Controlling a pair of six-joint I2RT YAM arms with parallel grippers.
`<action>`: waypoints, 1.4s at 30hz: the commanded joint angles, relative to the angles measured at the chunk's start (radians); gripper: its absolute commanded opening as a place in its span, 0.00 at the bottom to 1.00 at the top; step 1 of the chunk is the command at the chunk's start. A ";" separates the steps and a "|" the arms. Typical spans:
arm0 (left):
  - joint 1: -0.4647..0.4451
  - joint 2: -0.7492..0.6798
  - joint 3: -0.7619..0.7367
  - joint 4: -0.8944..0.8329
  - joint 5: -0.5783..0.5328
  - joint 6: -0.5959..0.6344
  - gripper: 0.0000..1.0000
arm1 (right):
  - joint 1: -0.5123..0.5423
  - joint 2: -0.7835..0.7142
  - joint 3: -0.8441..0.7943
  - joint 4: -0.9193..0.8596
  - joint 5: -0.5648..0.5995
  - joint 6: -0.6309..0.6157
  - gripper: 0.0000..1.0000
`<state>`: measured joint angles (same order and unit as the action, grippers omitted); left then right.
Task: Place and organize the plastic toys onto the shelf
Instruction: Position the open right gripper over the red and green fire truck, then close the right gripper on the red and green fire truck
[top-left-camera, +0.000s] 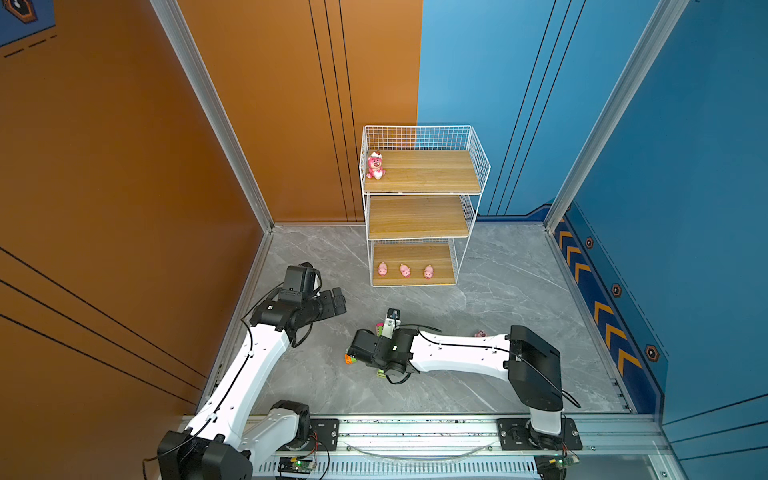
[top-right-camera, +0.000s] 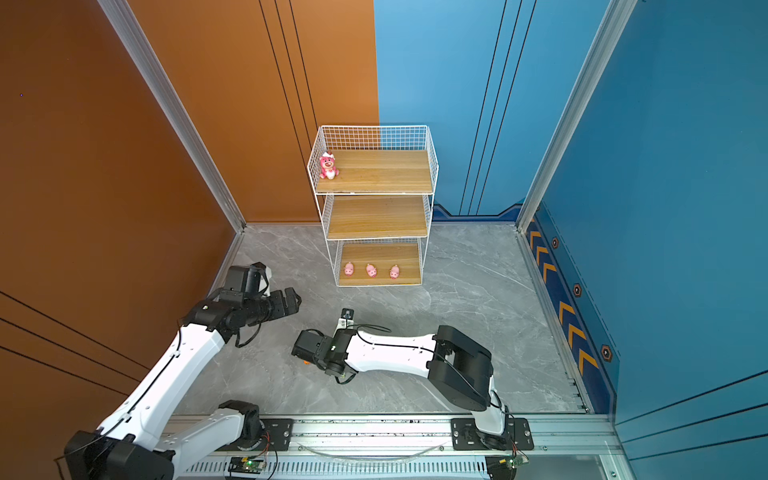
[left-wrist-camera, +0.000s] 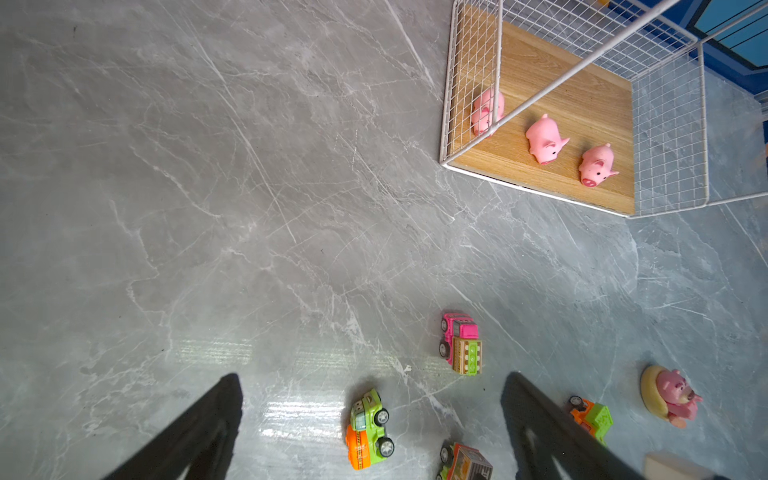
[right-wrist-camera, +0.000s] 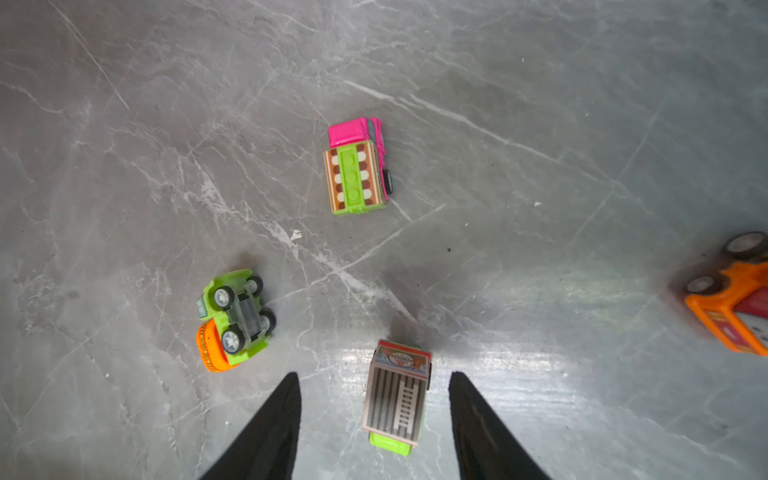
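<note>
at the far edge of the grey marble-patterned worktop (top-left-camera: 519, 291), about in its middle, stands the tall three-tier white wire shelf with light wooden boards (top-left-camera: 415, 216). on its lowest board three small pale pink plastic pigs (top-left-camera: 405, 270) stand in one row near the front edge, apart from each other. on the top board, near the front left corner, sits a pink plastic bear with a white hat (top-left-camera: 375, 165).

the other toys are on the worktop in front of the shelf, around its middle. the right gripper (right-wrist-camera: 374, 374) is low over a small truck with a grey striped roof and a green base (right-wrist-camera: 397, 395). its two black fingers stand on both sides of this truck with a gap on each side, so it is open and grips nothing. near it a pink truck with a green and brown back (right-wrist-camera: 356, 166) stands on its wheels, and a green and orange toy car (right-wrist-camera: 235, 318) lies tipped over, not on its wheels. an orange toy vehicle (right-wrist-camera: 731, 299) is further to the side, only partly seen. a pink bear on a tan round base (left-wrist-camera: 671, 395) is to the right of the vehicles, well apart from the shelf.

the left gripper (left-wrist-camera: 374, 375) hangs above the left part of the worktop, apart from all the toys, with its fingers spread wide and holding nothing.
</note>
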<state>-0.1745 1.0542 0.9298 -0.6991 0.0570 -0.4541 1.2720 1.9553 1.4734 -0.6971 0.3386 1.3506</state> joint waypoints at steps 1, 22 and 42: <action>0.010 -0.008 -0.013 0.012 0.020 -0.006 0.98 | -0.004 0.022 0.022 -0.080 -0.006 0.055 0.57; 0.033 -0.008 -0.013 0.019 0.037 -0.011 0.99 | -0.010 0.112 0.077 -0.093 -0.089 0.082 0.50; 0.048 -0.032 -0.018 0.023 0.052 -0.002 0.99 | -0.047 0.091 0.079 -0.109 -0.077 0.010 0.27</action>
<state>-0.1371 1.0409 0.9283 -0.6777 0.0917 -0.4614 1.2377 2.0499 1.5326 -0.7525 0.2386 1.3991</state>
